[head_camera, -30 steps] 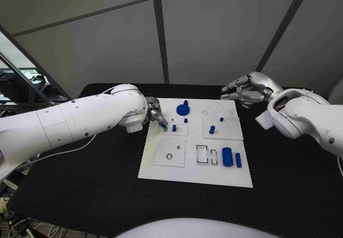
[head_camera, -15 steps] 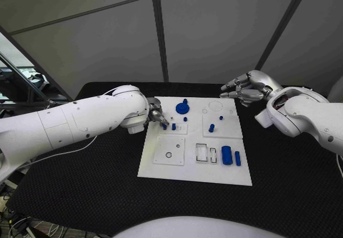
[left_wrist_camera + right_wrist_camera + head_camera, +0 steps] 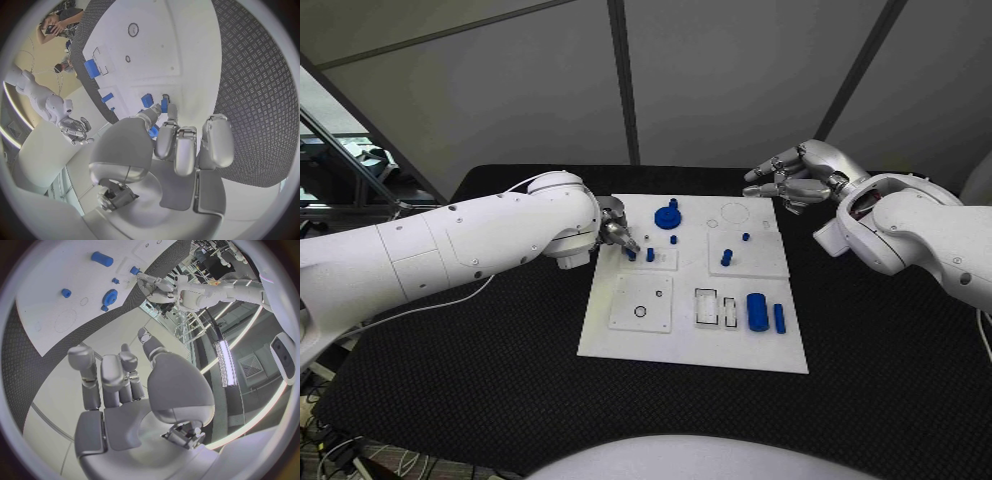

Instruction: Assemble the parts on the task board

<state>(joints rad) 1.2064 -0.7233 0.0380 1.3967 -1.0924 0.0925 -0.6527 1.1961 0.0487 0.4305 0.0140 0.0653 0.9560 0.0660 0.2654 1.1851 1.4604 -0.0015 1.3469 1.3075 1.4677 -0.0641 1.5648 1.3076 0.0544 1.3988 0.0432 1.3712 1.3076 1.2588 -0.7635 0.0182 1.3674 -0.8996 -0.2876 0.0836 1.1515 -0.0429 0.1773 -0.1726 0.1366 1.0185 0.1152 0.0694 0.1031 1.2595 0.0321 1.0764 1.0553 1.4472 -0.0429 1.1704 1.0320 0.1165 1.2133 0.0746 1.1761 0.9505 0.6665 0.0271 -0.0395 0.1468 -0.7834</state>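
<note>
Left hand (image 3: 616, 236) seemingly pinches a blue peg (image 3: 630, 254) on the task board (image 3: 697, 345); right hand (image 3: 790, 176) hovers loosely curled, empty

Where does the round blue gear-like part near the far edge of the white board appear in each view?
Head view: round blue gear-like part at the white task board's far end.
Left wrist view: I cannot pick it out.
Right wrist view: gear beside the board edge.
Shared landmark: large blue cylinder.
</note>
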